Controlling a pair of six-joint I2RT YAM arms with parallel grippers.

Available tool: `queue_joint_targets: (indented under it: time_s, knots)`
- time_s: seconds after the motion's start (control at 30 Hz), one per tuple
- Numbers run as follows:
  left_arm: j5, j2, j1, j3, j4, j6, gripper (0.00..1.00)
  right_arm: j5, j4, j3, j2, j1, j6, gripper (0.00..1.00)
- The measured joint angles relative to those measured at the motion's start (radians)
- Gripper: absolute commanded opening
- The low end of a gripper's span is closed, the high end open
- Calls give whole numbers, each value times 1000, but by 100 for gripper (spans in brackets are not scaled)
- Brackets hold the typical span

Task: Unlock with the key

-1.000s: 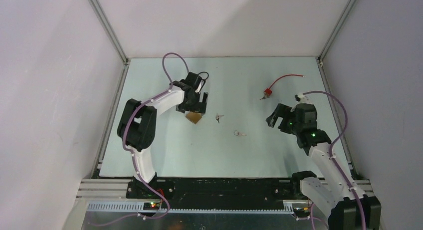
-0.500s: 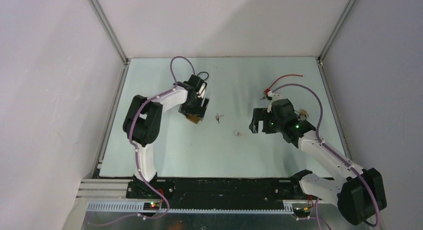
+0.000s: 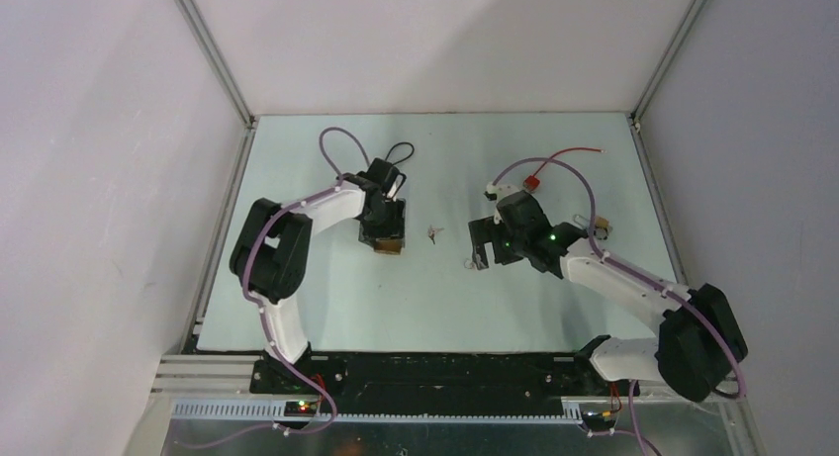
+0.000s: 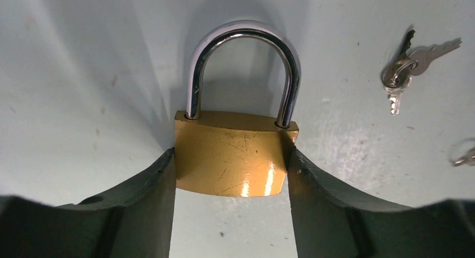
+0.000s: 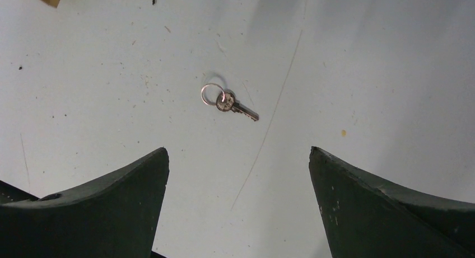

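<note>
A brass padlock (image 4: 235,153) with a closed steel shackle lies flat on the table; it also shows in the top view (image 3: 387,241). My left gripper (image 4: 231,163) is shut on the padlock's body, one finger on each side. A single key on a ring (image 5: 228,102) lies on the table ahead of my right gripper (image 5: 239,153), which is open and empty above it. In the top view this key (image 3: 473,265) sits just left of the right gripper (image 3: 482,248). A second bunch of keys (image 4: 404,69) lies to the right of the padlock, also visible in the top view (image 3: 433,231).
A red-tipped wire (image 3: 554,165) lies at the back right of the table. A black cable loop (image 3: 400,151) lies behind the left gripper. A small brass-coloured object (image 3: 600,225) sits near the right edge. Metal frame rails (image 3: 220,240) border the table.
My right arm has swung left across the table and now hovers over the single key. My left gripper has lowered and closed around the padlock, which now lies square between its fingers.
</note>
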Motion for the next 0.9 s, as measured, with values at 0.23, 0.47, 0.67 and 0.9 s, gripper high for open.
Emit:
queue_joint_targets:
  time_s: [0.23,0.47,0.67,0.9]
  knots:
    - [29,-158,-3,-208,94,-330,40,22,-34,125,164,37,-6,82]
    - [38,-209,-7,-283,164,-540,55,61,-91,251,359,82,-30,61]
    - [19,-236,-36,-317,206,-603,69,70,-136,286,455,107,-40,56]
    - [2,-253,-44,-339,221,-617,76,63,-151,309,522,111,-43,54]
